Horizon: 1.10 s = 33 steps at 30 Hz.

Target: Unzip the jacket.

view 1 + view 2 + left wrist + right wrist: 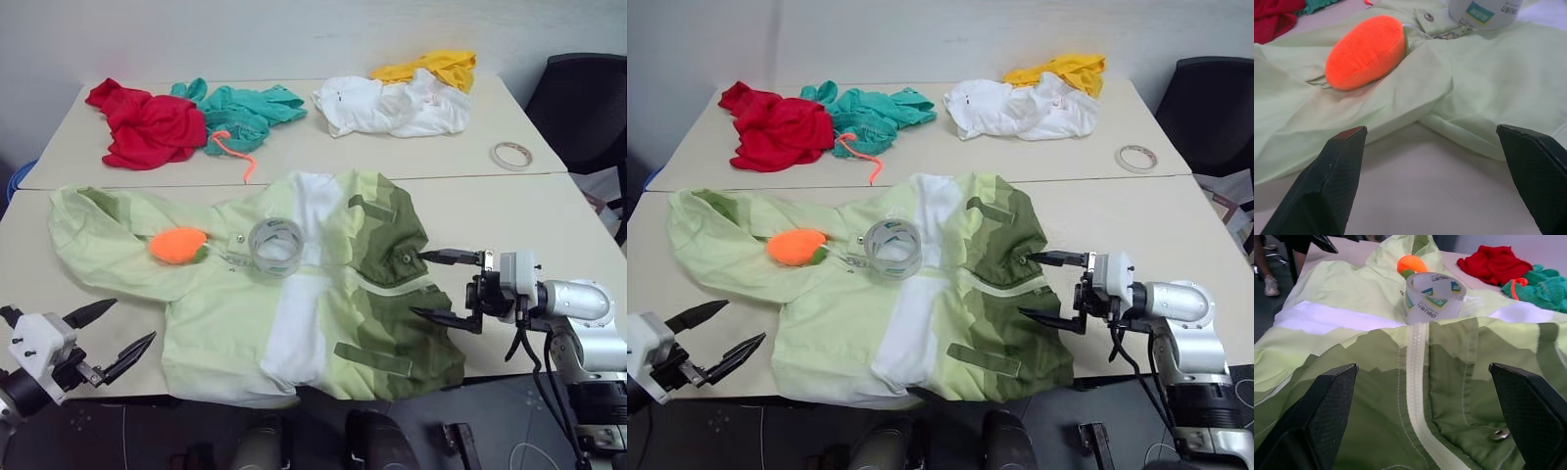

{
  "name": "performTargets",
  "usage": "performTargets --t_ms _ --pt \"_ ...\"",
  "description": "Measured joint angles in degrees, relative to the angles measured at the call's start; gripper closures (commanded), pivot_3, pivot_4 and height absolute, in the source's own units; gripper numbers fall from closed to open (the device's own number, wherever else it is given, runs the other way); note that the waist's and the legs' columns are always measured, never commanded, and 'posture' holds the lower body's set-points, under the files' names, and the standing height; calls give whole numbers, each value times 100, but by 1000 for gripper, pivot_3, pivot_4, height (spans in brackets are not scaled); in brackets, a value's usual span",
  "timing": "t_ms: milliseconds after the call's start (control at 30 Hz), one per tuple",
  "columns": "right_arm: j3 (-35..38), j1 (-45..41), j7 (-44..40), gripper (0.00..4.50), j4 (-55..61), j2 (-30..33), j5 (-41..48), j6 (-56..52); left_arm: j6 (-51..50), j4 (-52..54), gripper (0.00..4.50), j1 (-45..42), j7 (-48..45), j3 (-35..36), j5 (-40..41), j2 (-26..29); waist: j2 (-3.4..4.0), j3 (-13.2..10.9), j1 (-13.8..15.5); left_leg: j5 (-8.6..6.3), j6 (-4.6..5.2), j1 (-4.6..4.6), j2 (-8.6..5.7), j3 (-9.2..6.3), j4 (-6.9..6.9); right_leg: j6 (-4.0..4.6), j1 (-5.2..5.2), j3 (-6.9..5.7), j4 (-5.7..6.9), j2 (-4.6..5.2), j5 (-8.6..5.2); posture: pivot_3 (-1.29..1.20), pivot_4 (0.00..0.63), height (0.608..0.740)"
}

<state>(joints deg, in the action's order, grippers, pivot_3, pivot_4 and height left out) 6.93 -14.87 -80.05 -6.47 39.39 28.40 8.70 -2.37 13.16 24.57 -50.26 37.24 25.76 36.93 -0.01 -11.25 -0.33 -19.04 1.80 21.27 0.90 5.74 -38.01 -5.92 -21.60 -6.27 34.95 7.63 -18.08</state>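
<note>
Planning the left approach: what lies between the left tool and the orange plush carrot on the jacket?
Bare tabletop, then a pale green fold of the jacket. The carrot rests on it beyond, as the left wrist view shows. The left tool is open.

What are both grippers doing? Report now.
Left gripper: fingers open, holding nothing.
Right gripper: fingers open, empty, at the jacket edge.

bright, even indoor light, soft shadows under the clothes; the head views are sharp, the wrist views show the near fingertips (1342,161) clearly.
</note>
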Motion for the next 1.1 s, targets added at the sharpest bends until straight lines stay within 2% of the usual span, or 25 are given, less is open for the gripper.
performTargets --t_ms 233,467,600,700,800,1000,1100 --pt "-41 -109 -16 0 -108 -81 -27 17 -205 67 26 -64 4 -2 153 38 0 0 6 -1 1 1 0 0 -1 0 1 -1 -2 0 0 0 150 740" --pt "-78 -103 19 0 -16 -153 -28 -7 -670 -21 26 -514 -158 229 807 308 1 -1 7 3 1 1 -1 -2 -5 0 2 0 4 0 0 0 150 740" --pt "-280 -523 385 0 475 -278 145 -749 -1253 156 26 -487 -505 134 1223 557 9 -6 -112 4 0 1 0 0 -5 0 -3 3 9 0 0 0 150 740" --pt "-684 -1287 777 0 1032 -559 234 -1522 -1852 540 26 -544 -570 83 1719 757 9 -6 -190 7 -14 -1 6 -3 -2 1 -6 4 14 -5 0 0 150 740" --pt "-1443 -1984 982 0 1325 -1081 161 -2093 -2125 835 26 -649 -524 4 1958 758 9 -6 -206 11 -19 0 6 -9 5 12 -16 1 26 -6 -7 0 150 740" --pt "-3141 -3121 1417 0 626 -1750 -1320 -2707 -1938 700 26 -852 -413 -266 1644 568 5 -3 -174 17 -5 32 -5 11 -9 17 -57 2 80 1 -9 0 150 740" --pt "-3589 -3599 1756 0 1 -2121 -1959 -2887 -1774 637 26 -878 -359 -341 1447 447 -8 4 -177 19 -2 53 -5 16 -17 17 -84 0 95 2 -9 0 150 740"
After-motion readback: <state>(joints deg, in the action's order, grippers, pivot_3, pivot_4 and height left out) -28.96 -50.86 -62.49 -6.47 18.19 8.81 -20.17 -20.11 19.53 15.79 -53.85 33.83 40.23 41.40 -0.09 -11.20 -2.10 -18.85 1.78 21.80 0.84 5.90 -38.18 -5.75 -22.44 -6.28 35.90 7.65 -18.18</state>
